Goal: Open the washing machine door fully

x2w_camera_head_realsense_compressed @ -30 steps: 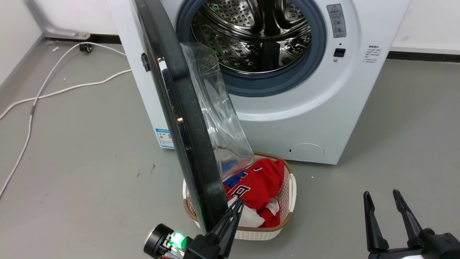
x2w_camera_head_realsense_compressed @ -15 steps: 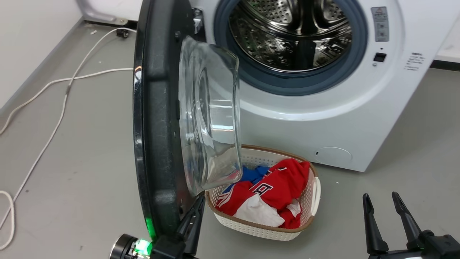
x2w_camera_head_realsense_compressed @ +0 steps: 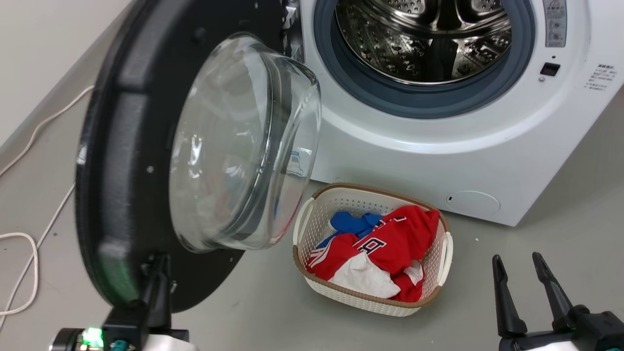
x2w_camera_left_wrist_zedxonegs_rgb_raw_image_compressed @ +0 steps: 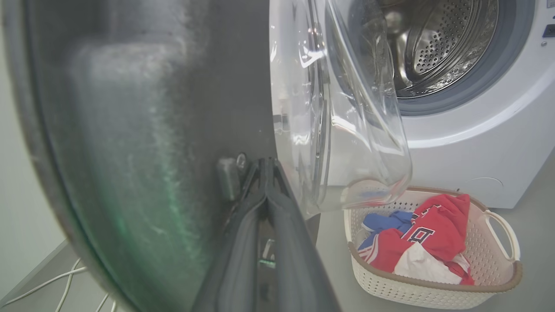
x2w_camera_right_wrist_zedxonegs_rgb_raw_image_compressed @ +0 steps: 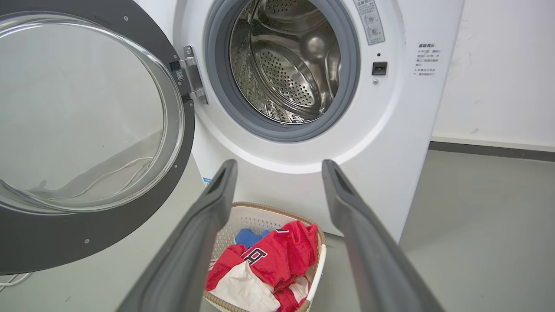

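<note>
The washing machine [x2w_camera_head_realsense_compressed: 414, 156] stands white with its steel drum [x2w_camera_head_realsense_compressed: 429, 39] exposed. Its door [x2w_camera_head_realsense_compressed: 122, 161], a black disc with a clear glass bowl [x2w_camera_head_realsense_compressed: 234, 146], is swung out to the left on its hinge [x2w_camera_right_wrist_zedxonegs_rgb_raw_image_compressed: 193, 73], inner face turned towards me. My left gripper [x2w_camera_head_realsense_compressed: 160, 261] is shut, its tips resting against the inner black face near the door's lower edge. In the left wrist view the left gripper [x2w_camera_left_wrist_zedxonegs_rgb_raw_image_compressed: 266, 167] touches the door [x2w_camera_left_wrist_zedxonegs_rgb_raw_image_compressed: 151, 130] beside the glass bowl [x2w_camera_left_wrist_zedxonegs_rgb_raw_image_compressed: 338, 108]. My right gripper [x2w_camera_head_realsense_compressed: 519, 261] hangs open at the lower right, well away from the door. The right gripper [x2w_camera_right_wrist_zedxonegs_rgb_raw_image_compressed: 277, 164] is empty.
A white laundry basket [x2w_camera_head_realsense_compressed: 441, 273] with red, blue and white clothes sits on the grey floor before the machine, just right of the door. White cables [x2w_camera_head_realsense_compressed: 29, 253] trail over the floor at the left, near a pale wall [x2w_camera_head_realsense_compressed: 44, 44].
The door has swung much further open to the left, from edge-on to showing its inner face. My left gripper went left with its lower edge. The head camera shifted too; the right gripper stayed.
</note>
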You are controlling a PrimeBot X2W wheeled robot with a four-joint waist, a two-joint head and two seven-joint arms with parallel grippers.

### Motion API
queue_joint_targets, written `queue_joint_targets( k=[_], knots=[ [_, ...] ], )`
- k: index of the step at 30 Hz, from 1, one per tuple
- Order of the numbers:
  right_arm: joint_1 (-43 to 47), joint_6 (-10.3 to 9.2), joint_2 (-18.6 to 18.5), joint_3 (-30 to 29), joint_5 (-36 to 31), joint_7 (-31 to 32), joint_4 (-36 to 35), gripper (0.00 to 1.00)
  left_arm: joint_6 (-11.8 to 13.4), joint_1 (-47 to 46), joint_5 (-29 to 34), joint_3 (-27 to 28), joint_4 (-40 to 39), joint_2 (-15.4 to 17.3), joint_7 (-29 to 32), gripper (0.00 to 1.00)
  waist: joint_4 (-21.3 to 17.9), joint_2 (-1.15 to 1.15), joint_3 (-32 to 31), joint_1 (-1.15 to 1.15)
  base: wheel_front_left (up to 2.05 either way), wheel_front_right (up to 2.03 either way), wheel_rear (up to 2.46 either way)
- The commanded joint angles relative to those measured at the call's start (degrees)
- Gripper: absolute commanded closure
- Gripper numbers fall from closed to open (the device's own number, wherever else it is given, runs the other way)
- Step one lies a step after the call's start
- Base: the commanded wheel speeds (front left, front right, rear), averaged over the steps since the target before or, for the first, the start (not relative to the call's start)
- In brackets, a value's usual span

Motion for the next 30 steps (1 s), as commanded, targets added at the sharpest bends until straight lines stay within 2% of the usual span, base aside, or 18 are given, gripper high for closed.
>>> queue_joint_targets(
  k=[1,14,19,22,30],
  knots=[
    [-0.9,-0.01,0.1,0.0,-0.5,-0.1,-0.2,0.00,0.8,-1.0,-0.5,1.2,0.3,0.3,-0.1,1.00,-0.2,0.00,0.7,0.00,0.00,0.00,0.00],
    [-3.4,-0.01,0.1,-0.8,-2.3,-0.1,-0.8,0.00,2.7,-6.0,-4.1,13.4,3.7,3.1,-0.1,1.00,-1.3,0.00,6.0,0.00,0.00,0.00,0.00],
    [-4.1,-0.01,0.1,-1.0,-2.8,-0.1,-0.8,0.00,2.3,-7.4,-4.9,17.7,5.8,3.9,-0.1,1.00,-1.8,0.00,7.4,0.00,0.00,0.00,0.00],
    [-4.8,-0.01,0.1,-1.2,-3.4,-0.1,-0.9,0.00,1.1,-9.9,-5.4,21.1,8.6,4.8,-0.1,1.00,-1.9,0.00,8.5,0.00,0.00,0.00,0.00],
    [-5.7,-0.01,0.1,-1.4,-4.5,-0.1,-0.9,0.00,-1.5,-14.5,-5.7,24.5,14.4,6.7,-0.1,1.00,-2.2,0.00,9.9,0.00,0.00,0.00,0.00]
  ],
)
